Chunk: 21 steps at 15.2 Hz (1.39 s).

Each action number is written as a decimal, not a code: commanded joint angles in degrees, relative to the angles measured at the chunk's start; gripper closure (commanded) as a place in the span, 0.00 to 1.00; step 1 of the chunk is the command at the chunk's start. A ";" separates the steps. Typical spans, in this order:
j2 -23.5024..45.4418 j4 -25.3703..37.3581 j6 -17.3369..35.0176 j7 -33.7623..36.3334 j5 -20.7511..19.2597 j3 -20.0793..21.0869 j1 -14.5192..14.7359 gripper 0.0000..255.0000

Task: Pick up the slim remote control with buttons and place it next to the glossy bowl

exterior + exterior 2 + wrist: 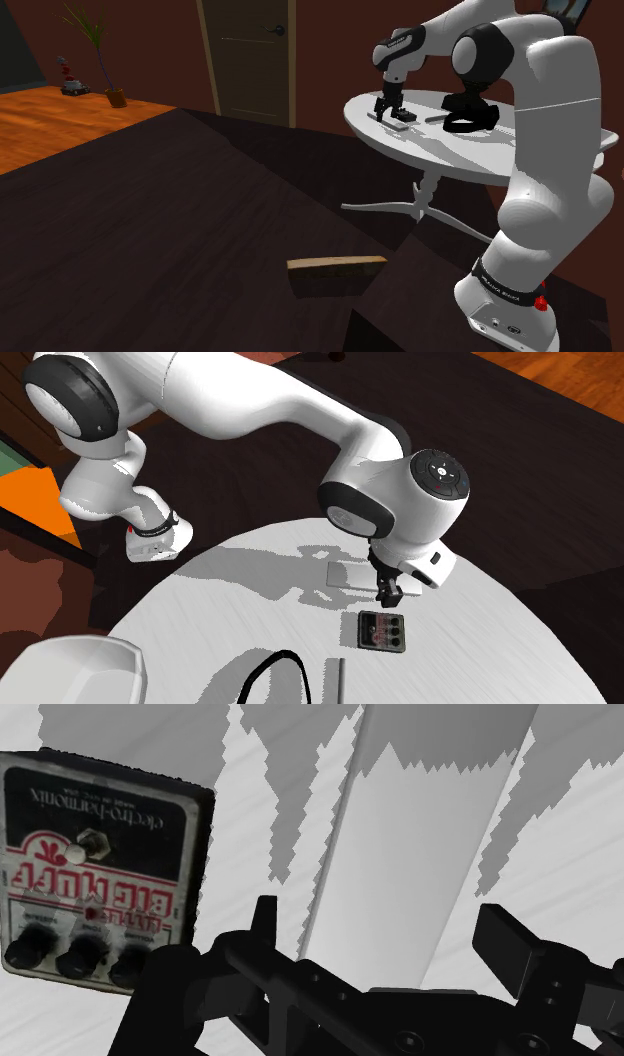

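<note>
2 black fingers of the all-black gripper (380, 916) stand apart, 1 on each side of the near end of the slim, flat, pale grey remote control (400, 854). Neither touches it, so nothing is held.

I judge the step in hand to be the grasp. To do it well I'd lower straight down until the fingertips bracket the slab's long edges close to the white round table (500, 642). I'd keep the jaws square across its narrow width, then close gently. It is thin and lies flat, so a shallow pinch could slip off. I'd also steer clear of the silver-faced effects pedal with 3 black knobs (100, 834), which lies just beside the remote.

The remote lies directly under the hand, in from the table's edge at the second exterior view's top. It is well apart from the glossy white bowl (100, 644) at the edge at that view's lower left.
</note>
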 commanded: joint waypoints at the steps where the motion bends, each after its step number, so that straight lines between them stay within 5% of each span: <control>1: 0.00 0.00 0.00 0.00 0.00 0.00 0.00 1.00; 10: -0.01 -0.02 0.01 0.00 0.00 0.00 0.00 1.00; 21: -1.29 6.62 -7.80 0.47 -0.63 -0.38 -0.30 1.00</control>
